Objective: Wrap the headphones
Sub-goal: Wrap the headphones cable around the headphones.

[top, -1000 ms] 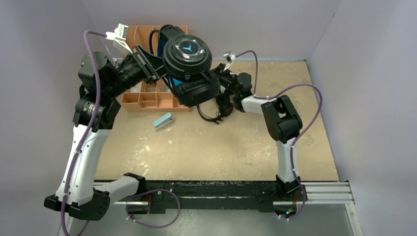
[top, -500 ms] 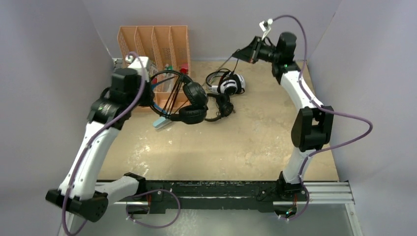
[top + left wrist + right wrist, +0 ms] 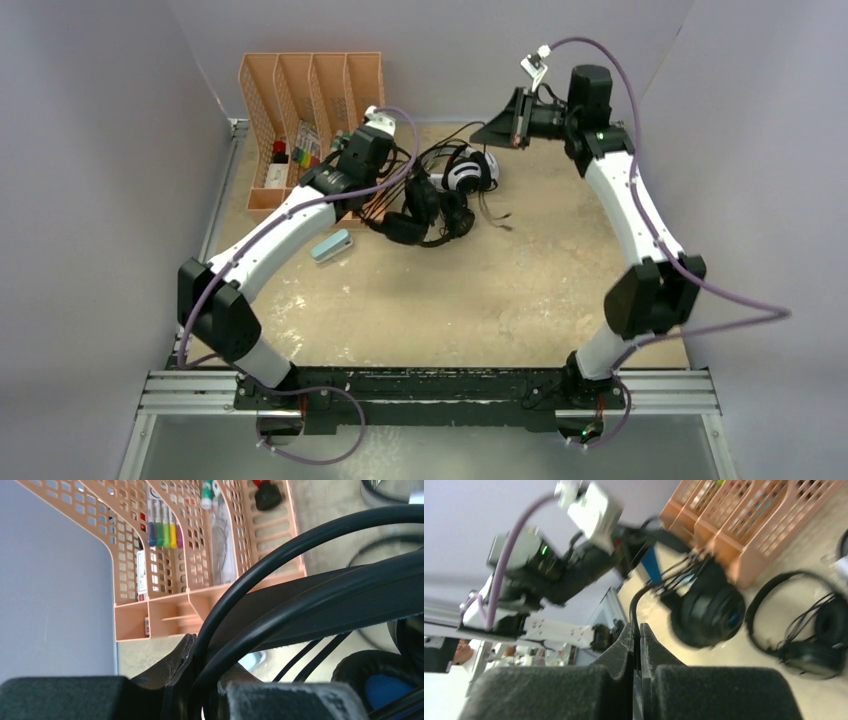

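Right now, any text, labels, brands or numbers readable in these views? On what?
None can be read in any view.
Markers in the orange organizer: any print is too small to read.
White item in the organizer's end slot: dark and red marks, blurred.
Headphones: motion-blurred, no brand legible.

- The rack [image 3: 310,100] stands at the worktop's [image 3: 450,300] far left, by the back wall.
- Pens [image 3: 162,527] sit inside the rack.
- A small block [image 3: 331,245] lies just before the rack.
- The headphones [image 3: 465,175] lie clustered right of the rack, near the worktop's far edge.
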### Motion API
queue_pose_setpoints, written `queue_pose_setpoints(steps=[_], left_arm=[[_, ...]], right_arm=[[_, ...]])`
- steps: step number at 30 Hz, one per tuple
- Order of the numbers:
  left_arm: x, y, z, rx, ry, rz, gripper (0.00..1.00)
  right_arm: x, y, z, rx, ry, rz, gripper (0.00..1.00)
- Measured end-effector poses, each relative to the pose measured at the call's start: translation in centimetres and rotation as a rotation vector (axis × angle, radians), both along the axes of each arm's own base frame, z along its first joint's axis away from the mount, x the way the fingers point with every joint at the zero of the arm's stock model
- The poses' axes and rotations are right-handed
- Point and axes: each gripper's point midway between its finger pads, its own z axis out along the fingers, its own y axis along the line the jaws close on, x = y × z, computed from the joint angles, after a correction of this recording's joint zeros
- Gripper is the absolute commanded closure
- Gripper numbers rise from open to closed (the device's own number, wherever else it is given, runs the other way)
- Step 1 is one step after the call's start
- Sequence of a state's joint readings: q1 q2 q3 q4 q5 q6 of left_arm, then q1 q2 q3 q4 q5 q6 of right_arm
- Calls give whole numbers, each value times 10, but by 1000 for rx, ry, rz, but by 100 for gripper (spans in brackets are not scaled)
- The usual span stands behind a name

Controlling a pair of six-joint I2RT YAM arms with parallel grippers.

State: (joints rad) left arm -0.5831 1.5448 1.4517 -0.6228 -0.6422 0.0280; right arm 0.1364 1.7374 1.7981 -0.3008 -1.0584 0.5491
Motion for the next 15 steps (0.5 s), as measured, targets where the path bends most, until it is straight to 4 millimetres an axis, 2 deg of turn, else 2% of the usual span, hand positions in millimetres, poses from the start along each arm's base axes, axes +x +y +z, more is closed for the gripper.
queue_pose_setpoints(steps=[4, 7, 9, 11, 15], left_arm=[[24, -8, 14, -87, -100, 128, 100], [37, -21, 40, -229, -194, 210, 100], [43, -32, 61, -360, -252, 238, 100], [47, -43, 82, -493, -294, 242, 100], [43, -68, 117, -790, -293, 182, 100]], right_arm=[[-61, 23, 16, 90, 16, 0, 100], [-93, 59, 27, 152, -61, -13, 100], [-109, 80, 22, 178, -109, -44, 100], [-117, 91, 11, 183, -155, -90, 100], [-113, 96, -7, 186, -328, -204, 99]])
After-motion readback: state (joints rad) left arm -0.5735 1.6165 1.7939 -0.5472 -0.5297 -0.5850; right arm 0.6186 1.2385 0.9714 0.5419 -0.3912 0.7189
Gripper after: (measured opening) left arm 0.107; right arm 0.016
